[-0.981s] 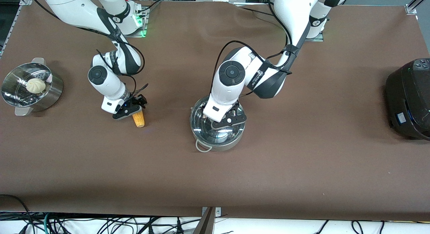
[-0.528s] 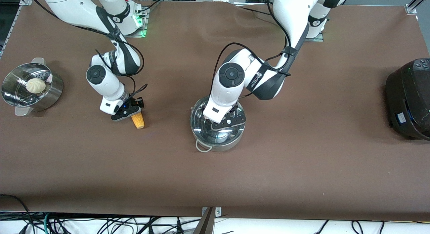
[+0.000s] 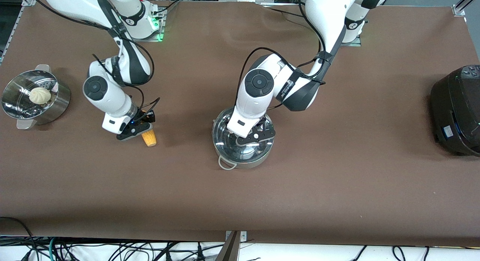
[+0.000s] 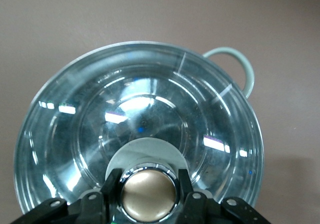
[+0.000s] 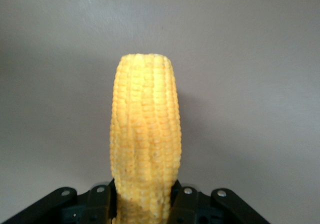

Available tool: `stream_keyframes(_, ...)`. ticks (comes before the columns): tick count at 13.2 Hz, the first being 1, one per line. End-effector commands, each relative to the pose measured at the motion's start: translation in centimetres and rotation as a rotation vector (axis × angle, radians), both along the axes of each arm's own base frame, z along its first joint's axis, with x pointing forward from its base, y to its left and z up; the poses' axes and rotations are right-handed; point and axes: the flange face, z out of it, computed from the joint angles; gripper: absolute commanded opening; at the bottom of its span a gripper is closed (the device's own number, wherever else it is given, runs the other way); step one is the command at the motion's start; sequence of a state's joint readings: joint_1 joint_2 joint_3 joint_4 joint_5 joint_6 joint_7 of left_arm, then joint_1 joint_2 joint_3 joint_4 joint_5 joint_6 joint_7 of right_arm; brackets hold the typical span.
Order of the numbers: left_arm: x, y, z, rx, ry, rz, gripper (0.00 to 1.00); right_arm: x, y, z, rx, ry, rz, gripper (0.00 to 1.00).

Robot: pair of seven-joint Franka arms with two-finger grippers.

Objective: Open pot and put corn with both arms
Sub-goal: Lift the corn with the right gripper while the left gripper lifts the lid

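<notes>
The shiny steel pot [image 3: 258, 161] stands mid-table with its glass lid [image 3: 225, 141] on; a wire loop handle [image 3: 225, 164] points toward the front camera. My left gripper [image 3: 250, 136] is over the lid's centre, shut on the tan knob [image 4: 149, 196], with a finger on each side. The lid [image 4: 150, 109] and loop handle [image 4: 240, 67] fill the left wrist view. My right gripper [image 3: 138, 130] is shut on the yellow corn [image 3: 149, 137], which sticks out of the jaws above the table toward the front camera. The corn [image 5: 145, 134] fills the right wrist view.
A steel steamer pot [image 3: 60, 103] holding a pale bun [image 3: 39, 95] stands at the right arm's end of the table. A big black cooker [image 3: 455, 109] stands at the left arm's end. Brown table cloth [image 3: 337, 186] lies all around the pot.
My right gripper has moved with the corn toward the right arm's end and a little up. My left gripper stays on the lid knob, and the lid stays on the pot.
</notes>
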State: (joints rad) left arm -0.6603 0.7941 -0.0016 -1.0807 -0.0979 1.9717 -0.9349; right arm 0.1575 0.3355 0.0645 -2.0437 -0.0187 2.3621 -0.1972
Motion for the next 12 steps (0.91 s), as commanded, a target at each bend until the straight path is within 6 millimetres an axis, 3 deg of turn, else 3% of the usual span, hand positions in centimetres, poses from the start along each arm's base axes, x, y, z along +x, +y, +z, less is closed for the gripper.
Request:
stream_keyframes(1, 1.1, 4.2, 8.5, -0.005, -0.049, 0.011, 0.0, 2.7, 0.5, 5.7, -0.016, 0.054, -0.002, 0.0)
stream_keyframes(3, 1.1, 9.5, 11.4, 0.002, -0.047, -0.026, 0.0, 4.0, 0.8, 9.1, -0.014, 0.094, -0.012, 0.0)
stream_keyframes(6, 0.2, 20.6, 12.9, 0.008, -0.009, -0.142, 0.0, 4.1, 4.1, 13.2, 0.076, 0.16, -0.142, 0.0)
stream_keyframes(7, -0.3, 24.1, 12.9, 0.015, 0.007, -0.183, 0.0, 3.9, 6.3, 13.7, 0.098, 0.167, -0.196, 0.0)
stream_keyframes(9, -1.3, 30.8, 10.6, 0.025, 0.046, -0.296, 0.0, 3.5, 11.3, 13.2, 0.127, 0.192, -0.353, 0.0)
stream_keyframes(12, -1.8, 38.5, 6.8, 0.029, 0.08, -0.384, 0.0, 3.8, 20.2, 12.9, 0.188, 0.189, -0.547, 0.0)
